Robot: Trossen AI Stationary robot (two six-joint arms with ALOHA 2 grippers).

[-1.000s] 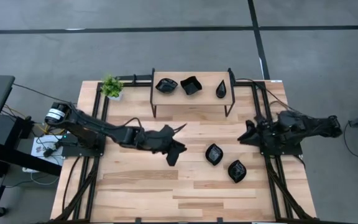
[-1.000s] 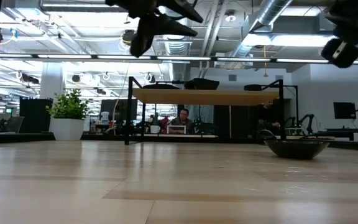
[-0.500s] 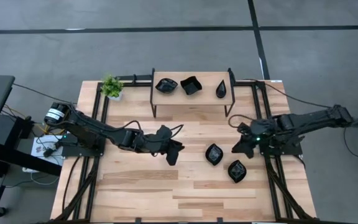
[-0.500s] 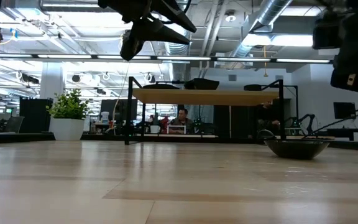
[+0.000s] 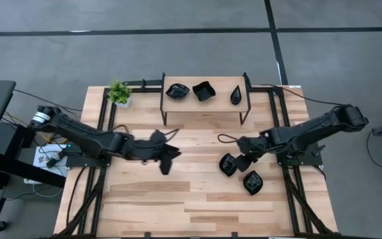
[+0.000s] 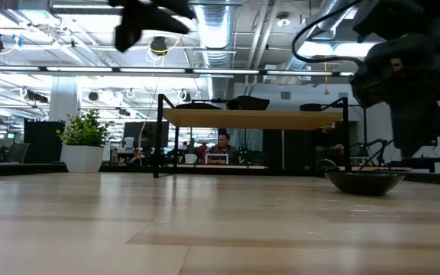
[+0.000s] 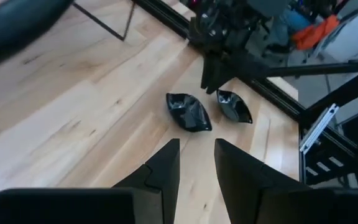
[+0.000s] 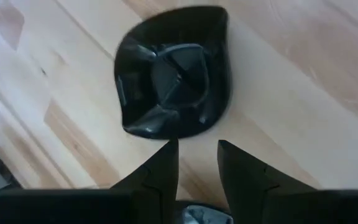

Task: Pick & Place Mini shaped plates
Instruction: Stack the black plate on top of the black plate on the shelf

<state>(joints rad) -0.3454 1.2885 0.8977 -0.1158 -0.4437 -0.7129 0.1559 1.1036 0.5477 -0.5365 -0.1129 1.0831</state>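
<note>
Wooden surface (image 5: 151, 199) first. Two black mini plates lying low and right on it. Right gripper (image 5: 239, 162) just beside the nearer wavy plate (image 5: 228, 164), jaws open, empty, plate straight ahead. Left gripper (image 5: 166, 163) farther away, jaws open, empty.

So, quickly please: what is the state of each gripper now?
Left gripper: fingers apart, holding nothing, above bare table.
Right gripper: fingers apart, holding nothing, just above a black plate.
</note>
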